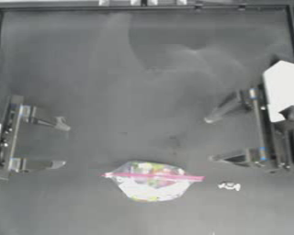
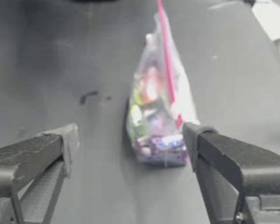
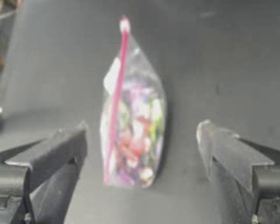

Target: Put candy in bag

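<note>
Nothing is picked up yet; I'd call this the very start. The bag [image 1: 150, 181] lies flat at six o'clock on the dark table [image 1: 143, 69], pink strip across its mouth, and the candy [image 1: 228, 186] sits just beside it toward four o'clock. The left gripper [image 1: 62, 143] waits at nine o'clock, released and empty; the right gripper [image 1: 209, 139], at three, is likewise spread and empty. Next, one claw must pinch that tiny candy while the other opens the bag's mouth.

Top view: straight down over table [image 1: 143, 69], whole surface, both arms at sides. Left wrist view: low, close, along own jaws toward bag [image 2: 157, 109]. Right wrist view: same from opposite side. Shared by all three: bag [image 1: 150, 181].
</note>
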Motion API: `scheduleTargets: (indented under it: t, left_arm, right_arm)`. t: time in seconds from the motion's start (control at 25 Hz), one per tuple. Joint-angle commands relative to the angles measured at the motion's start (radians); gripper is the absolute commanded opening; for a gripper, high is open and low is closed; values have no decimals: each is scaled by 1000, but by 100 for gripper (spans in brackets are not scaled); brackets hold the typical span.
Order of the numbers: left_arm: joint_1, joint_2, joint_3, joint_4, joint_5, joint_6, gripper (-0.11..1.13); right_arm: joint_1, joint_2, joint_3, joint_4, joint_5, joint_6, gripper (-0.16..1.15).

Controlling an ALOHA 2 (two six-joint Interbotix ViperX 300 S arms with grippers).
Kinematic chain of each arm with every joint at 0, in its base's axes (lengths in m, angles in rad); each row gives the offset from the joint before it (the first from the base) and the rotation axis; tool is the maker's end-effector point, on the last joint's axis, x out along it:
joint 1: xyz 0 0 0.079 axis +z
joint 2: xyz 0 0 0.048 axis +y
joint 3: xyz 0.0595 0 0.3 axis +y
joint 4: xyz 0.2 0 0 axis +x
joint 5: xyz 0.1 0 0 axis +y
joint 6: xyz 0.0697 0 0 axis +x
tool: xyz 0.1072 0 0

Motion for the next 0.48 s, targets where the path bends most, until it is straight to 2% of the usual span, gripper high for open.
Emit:
scheduleTargets:
  t: [0.04, 0.32, 0.48]
  left_arm:
    - [-2, 35, -9, -2, -29, 0, 100]
    - [0, 52, -2, -3, -49, 0, 100]
    - [0, 57, 0, -3, -63, 0, 100]
  right_arm:
    - [31, 66, -104, -43, 55, 37, 100]
    - [95, 207, -250, -178, 181, 158, 100]
    - [114, 279, -310, -218, 218, 210, 100]
